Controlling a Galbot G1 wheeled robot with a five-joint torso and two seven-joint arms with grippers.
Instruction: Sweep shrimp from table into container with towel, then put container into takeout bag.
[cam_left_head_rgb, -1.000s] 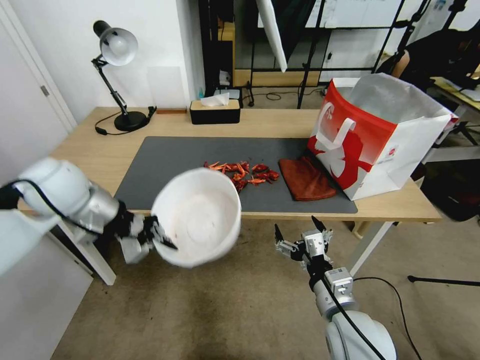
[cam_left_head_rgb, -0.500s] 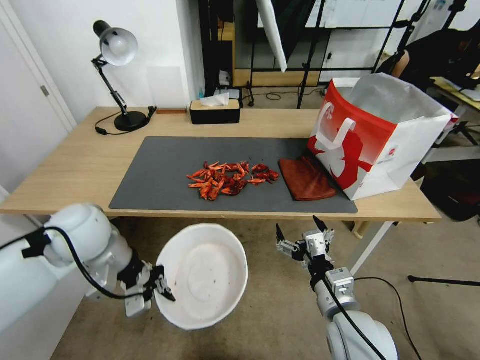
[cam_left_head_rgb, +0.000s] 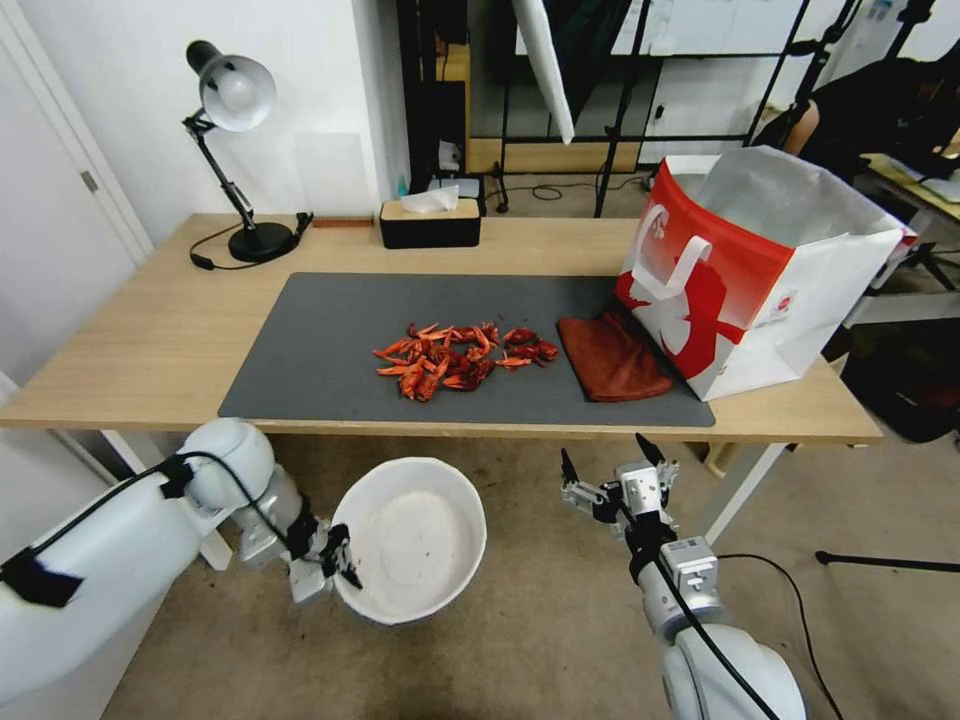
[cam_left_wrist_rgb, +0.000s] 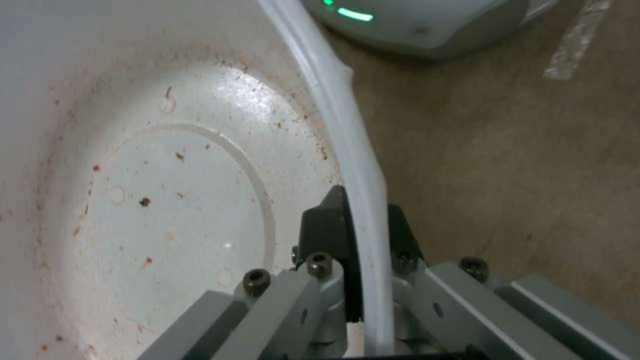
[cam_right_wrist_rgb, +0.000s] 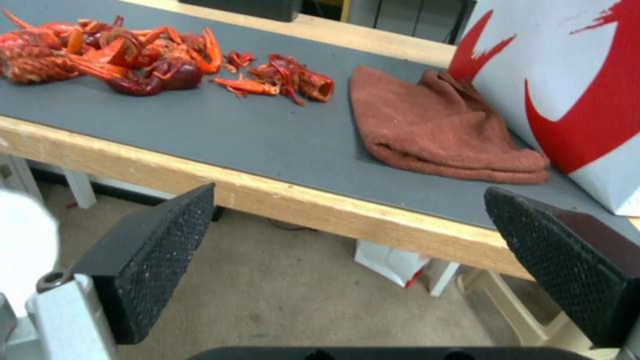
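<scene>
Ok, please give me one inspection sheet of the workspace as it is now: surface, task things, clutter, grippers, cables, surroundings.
Surface: table with a dark grey mat on top.
Job's things: shrimp piled on the mat; towel folded beside it, against the takeout bag, which stands open; container held below the table edge, empty but stained.
Clutter: desk lamp, tissue box.
Grippers: left gripper clamped on the container rim; right gripper open, below the table edge, empty.
Cables: lamp cord on the table; black cable on the floor.
Surroundings: carpet floor, black stands behind.

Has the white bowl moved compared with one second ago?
Yes. The bowl, pinched by the left gripper, went down from in front of the shrimp to below the table edge.
</scene>
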